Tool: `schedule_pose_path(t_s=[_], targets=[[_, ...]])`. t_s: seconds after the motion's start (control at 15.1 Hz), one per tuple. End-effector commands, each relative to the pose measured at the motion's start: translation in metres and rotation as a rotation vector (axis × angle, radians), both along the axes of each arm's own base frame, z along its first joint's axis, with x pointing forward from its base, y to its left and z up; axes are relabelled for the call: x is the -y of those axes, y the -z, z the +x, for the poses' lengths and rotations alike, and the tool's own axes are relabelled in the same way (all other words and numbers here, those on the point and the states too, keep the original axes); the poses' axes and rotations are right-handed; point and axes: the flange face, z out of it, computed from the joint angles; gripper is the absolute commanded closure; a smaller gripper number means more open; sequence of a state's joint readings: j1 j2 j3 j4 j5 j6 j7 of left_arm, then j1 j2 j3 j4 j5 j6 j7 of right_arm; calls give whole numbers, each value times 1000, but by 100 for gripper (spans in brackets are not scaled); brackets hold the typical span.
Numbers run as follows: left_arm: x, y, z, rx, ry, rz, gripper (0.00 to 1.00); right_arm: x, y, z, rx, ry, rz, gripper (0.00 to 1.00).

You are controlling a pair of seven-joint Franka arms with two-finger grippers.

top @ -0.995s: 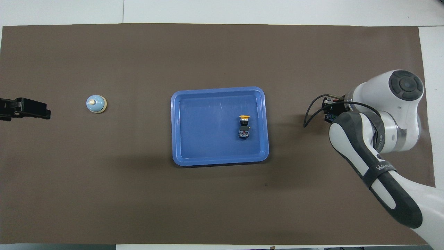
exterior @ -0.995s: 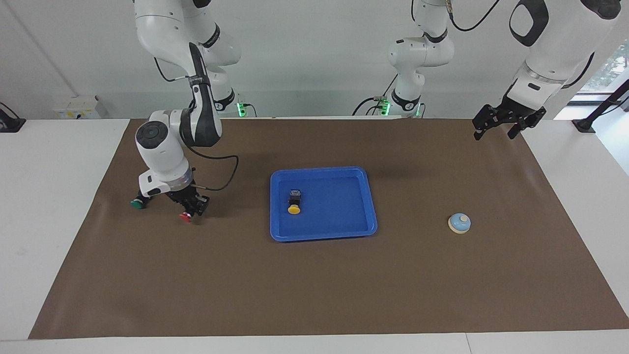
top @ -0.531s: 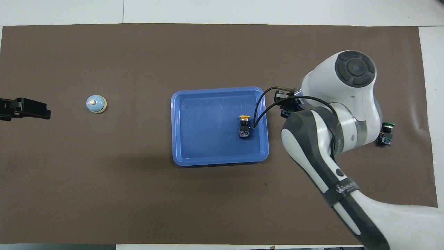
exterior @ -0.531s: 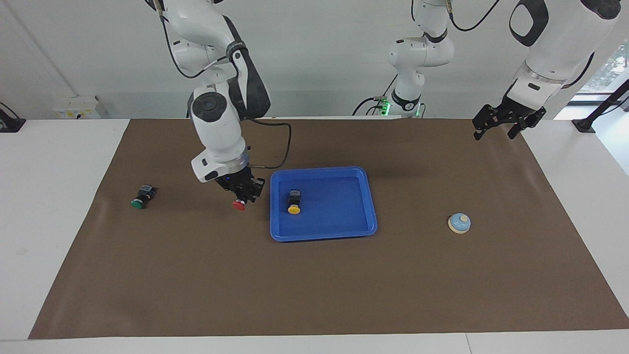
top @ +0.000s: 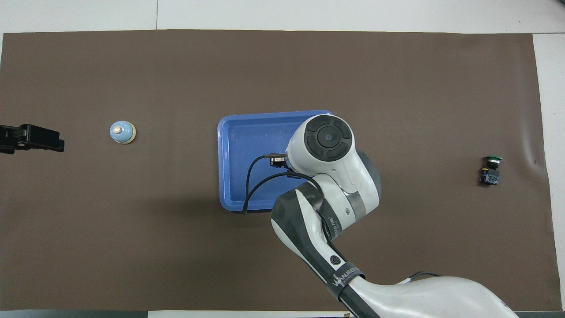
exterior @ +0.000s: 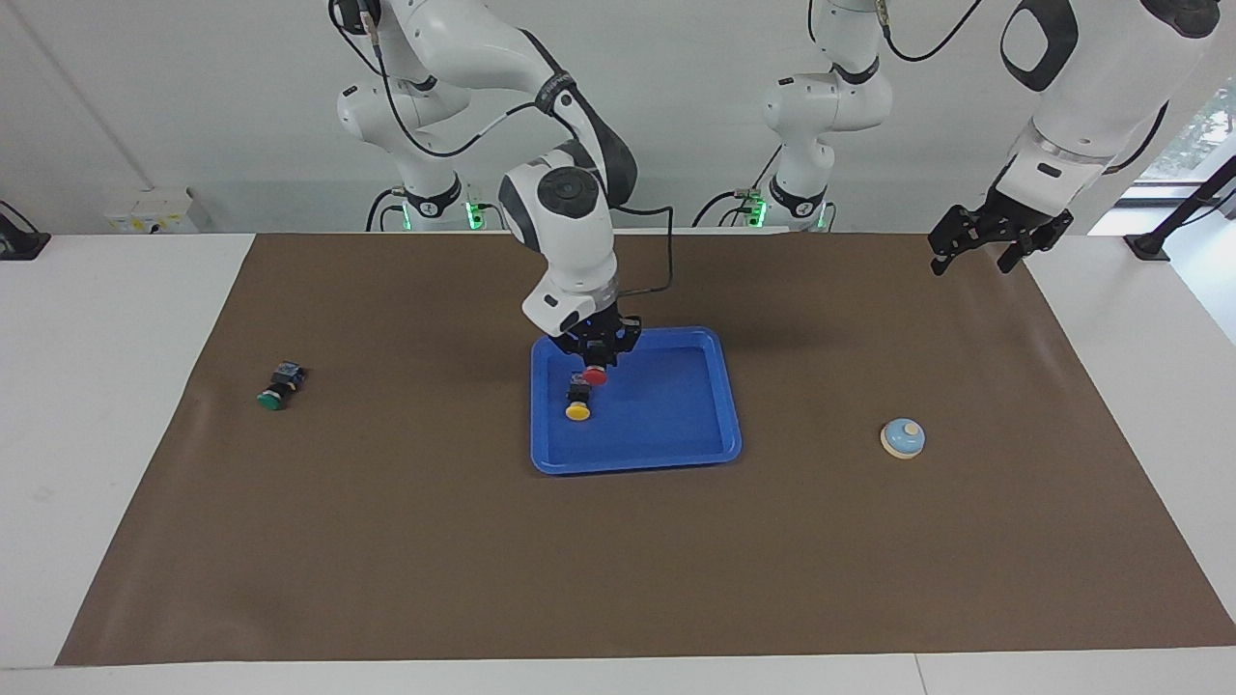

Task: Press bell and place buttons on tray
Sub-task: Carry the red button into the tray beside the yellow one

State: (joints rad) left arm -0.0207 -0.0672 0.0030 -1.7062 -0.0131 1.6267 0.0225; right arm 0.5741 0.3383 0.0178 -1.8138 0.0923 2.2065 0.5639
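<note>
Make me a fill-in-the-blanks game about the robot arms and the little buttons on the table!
1. The right gripper holds the button with the ____ cap over the tray.
2. The button already lying in the tray has a ____ cap.
3. The green button lies on the brown mat toward the ____ arm's end of the table.
4. The left gripper waits with open fingers, nearest to the ____.

Missing words: red, yellow, right, bell

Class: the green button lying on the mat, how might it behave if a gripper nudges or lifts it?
The green button lies on its side, so its round cap may let it roll. It looks rigid and small, probably light. Its blocky body should give fingers flat faces.
</note>
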Motion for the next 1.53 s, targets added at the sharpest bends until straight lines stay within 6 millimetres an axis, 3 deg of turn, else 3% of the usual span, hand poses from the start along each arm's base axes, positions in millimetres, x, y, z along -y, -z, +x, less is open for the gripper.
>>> schedule_pose_path(t_s=[0.0, 0.2, 0.73, 0.8, 0.86, 1.06, 1.26, 1.33, 1.46], targets=[[-1, -1, -1, -6, 0, 8, 0, -20, 28, 4, -11, -3, 3, 100], [-1, -1, -1, -6, 0, 7, 0, -30, 53, -2, 9, -26, 0, 100], [-1, -2, -1, -5, 0, 7, 0, -36, 73, -23, 22, -73, 0, 100], [-1, -1, -1, -6, 0, 7, 0, -36, 72, -23, 21, -49, 1, 57], [-1, -2, -1, -5, 0, 7, 0, -37, 72, -23, 19, -40, 0, 1], [-1, -1, -1, -6, 0, 7, 0, -39, 63, -22, -14, -14, -15, 0], [-1, -1, -1, -6, 0, 7, 0, -35, 34, -7, -56, 59, -38, 0], [-1, -2, -1, -5, 0, 7, 0, -23, 16, -2, -56, 88, -37, 0], [-1, -1, -1, -6, 0, 7, 0, 31, -23, 22, -61, 176, -37, 0]])
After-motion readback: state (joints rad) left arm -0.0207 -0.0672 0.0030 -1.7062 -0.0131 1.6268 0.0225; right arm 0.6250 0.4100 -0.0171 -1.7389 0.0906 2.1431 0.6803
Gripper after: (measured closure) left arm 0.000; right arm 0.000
